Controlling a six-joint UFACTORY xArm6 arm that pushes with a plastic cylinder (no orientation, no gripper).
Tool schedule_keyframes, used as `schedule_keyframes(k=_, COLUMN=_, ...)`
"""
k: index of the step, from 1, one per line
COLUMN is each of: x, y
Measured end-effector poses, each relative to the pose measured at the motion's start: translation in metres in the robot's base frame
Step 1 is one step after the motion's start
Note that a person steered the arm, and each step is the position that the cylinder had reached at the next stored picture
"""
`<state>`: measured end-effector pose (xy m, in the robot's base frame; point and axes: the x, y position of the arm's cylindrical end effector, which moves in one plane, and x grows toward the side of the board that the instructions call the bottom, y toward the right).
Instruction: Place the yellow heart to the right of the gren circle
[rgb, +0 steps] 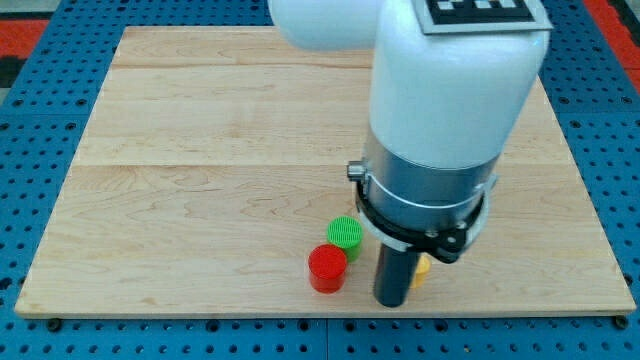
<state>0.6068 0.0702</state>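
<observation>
The green circle block (345, 234) sits on the wooden board (200, 150) near the view's bottom centre. A red round block (327, 268) touches it at its lower left. The yellow heart (422, 268) shows only as a small yellow sliver, mostly hidden behind my rod, to the right of the green circle. My tip (391, 301) is at the board's bottom edge, right of the red block and just left of the yellow sliver. The arm's white and grey body hides the board above and to the right of the blocks.
The board lies on a blue perforated base (40, 100). The board's bottom edge (200, 312) runs just below the red block and my tip.
</observation>
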Motion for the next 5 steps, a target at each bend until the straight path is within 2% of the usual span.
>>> schedule_keyframes(k=2, x=-0.003, y=0.084)
schedule_keyframes(k=3, x=-0.029, y=0.105)
schedule_keyframes(k=4, x=-0.04, y=0.085)
schedule_keyframes(k=5, x=-0.031, y=0.044)
